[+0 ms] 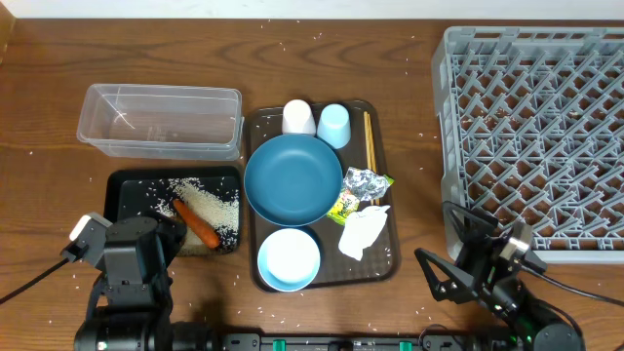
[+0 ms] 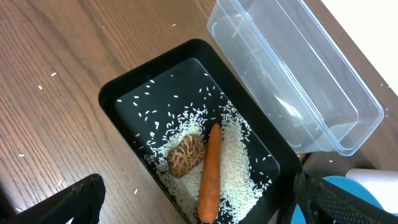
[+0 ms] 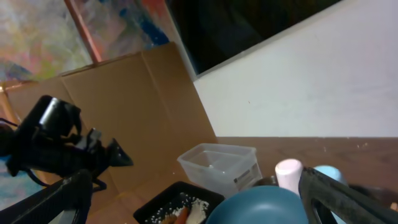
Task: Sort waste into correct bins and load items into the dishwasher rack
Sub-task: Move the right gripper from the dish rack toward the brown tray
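The black tray (image 1: pixel 132 187) holds white rice (image 1: pixel 210 203), an orange carrot (image 1: pixel 196 223) and a brown food lump (image 2: pixel 185 154). The clear container (image 1: pixel 161 119) stands behind it, empty. My left gripper (image 1: pixel 161 239) hovers open and empty over the tray's near end, its fingers either side of the carrot (image 2: pixel 209 174). On the brown serving tray (image 1: pixel 255 132) are the dark blue plate (image 1: pixel 292 178), white bowl (image 1: pixel 289 259), white cup (image 1: pixel 297 117), light blue cup (image 1: pixel 333 125), chopsticks (image 1: pixel 370 141), foil (image 1: pixel 363 180), wrapper (image 1: pixel 347 205) and napkin (image 1: pixel 365 232). My right gripper (image 1: pixel 441 244) is open and empty.
The grey dishwasher rack (image 1: pixel 536 136) fills the right side, with nothing loaded. Loose rice grains lie scattered over the wooden table (image 1: pixel 58 146). The right wrist view looks across the blue plate (image 3: pixel 267 205) toward the clear container (image 3: pixel 221 165) and cardboard beyond.
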You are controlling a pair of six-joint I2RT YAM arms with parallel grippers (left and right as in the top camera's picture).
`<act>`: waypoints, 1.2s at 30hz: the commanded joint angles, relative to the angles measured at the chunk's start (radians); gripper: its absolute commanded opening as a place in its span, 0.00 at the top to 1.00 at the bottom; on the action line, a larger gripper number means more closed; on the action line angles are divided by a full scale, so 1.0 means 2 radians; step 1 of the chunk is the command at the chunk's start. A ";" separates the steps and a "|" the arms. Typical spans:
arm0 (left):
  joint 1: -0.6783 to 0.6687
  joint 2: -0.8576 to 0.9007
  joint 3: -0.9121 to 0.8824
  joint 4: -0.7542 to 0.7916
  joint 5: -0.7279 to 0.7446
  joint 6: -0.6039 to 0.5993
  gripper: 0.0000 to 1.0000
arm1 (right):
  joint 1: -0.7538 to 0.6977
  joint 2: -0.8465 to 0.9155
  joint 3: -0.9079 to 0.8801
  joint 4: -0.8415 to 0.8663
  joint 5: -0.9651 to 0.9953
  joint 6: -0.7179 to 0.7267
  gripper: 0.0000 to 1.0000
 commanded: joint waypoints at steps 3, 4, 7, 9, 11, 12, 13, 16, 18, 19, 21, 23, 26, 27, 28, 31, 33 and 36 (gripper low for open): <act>0.002 0.000 -0.001 0.000 -0.010 0.001 0.02 | -0.005 0.053 0.105 -0.044 0.001 -0.068 0.01; 0.002 0.000 -0.001 0.000 -0.010 0.001 0.02 | -0.005 0.072 0.127 -0.063 0.001 -0.086 0.01; 0.002 0.000 -0.001 0.000 -0.010 0.001 0.02 | -0.005 0.153 0.215 -0.140 -0.006 -0.148 0.01; 0.002 0.000 -0.001 0.000 -0.010 0.001 0.02 | -0.004 0.205 0.268 -0.181 -0.029 -0.189 0.01; 0.002 0.000 -0.001 0.000 -0.010 0.001 0.02 | -0.004 0.262 0.327 -0.231 -0.066 -0.238 0.01; 0.002 0.000 -0.001 0.000 -0.010 0.001 0.02 | -0.004 0.292 0.359 -0.269 -0.076 -0.258 0.01; 0.002 0.000 -0.001 0.000 -0.010 0.001 0.02 | -0.003 0.321 0.390 -0.312 -0.078 -0.280 0.01; 0.002 0.000 -0.001 0.000 -0.010 0.001 0.02 | 0.014 0.396 0.470 -0.447 -0.051 -0.356 0.01; 0.002 0.000 -0.001 0.000 -0.010 0.001 0.02 | 0.043 0.445 0.517 -0.543 0.015 -0.395 0.01; 0.002 0.000 -0.001 0.000 -0.010 0.001 0.02 | 0.060 0.463 0.534 -0.577 0.052 -0.402 0.01; 0.002 0.000 -0.001 0.000 -0.010 0.001 0.02 | 0.105 0.502 0.558 -0.629 0.132 -0.401 0.01; 0.002 0.000 -0.001 0.000 -0.010 0.001 0.02 | 0.152 0.533 0.569 -0.659 0.196 -0.391 0.01; 0.002 0.000 -0.001 0.000 -0.010 0.001 0.02 | 0.222 0.579 0.570 -0.682 0.286 -0.313 0.01; 0.002 0.000 -0.001 0.000 -0.010 0.001 0.02 | 0.245 0.597 0.570 -0.690 0.323 -0.277 0.01; 0.002 0.000 -0.001 0.000 -0.010 0.001 0.02 | 0.258 0.609 0.570 -0.694 0.344 -0.254 0.01; 0.002 0.000 -0.001 0.000 -0.010 0.001 0.02 | 0.297 0.656 0.570 -0.701 0.398 -0.191 0.01; 0.002 0.000 -0.001 0.000 -0.010 0.001 0.02 | 0.307 0.677 0.570 -0.702 0.410 -0.166 0.01; 0.002 0.000 -0.001 0.000 -0.010 0.001 0.02 | 0.311 0.706 0.570 -0.717 0.412 -0.117 0.01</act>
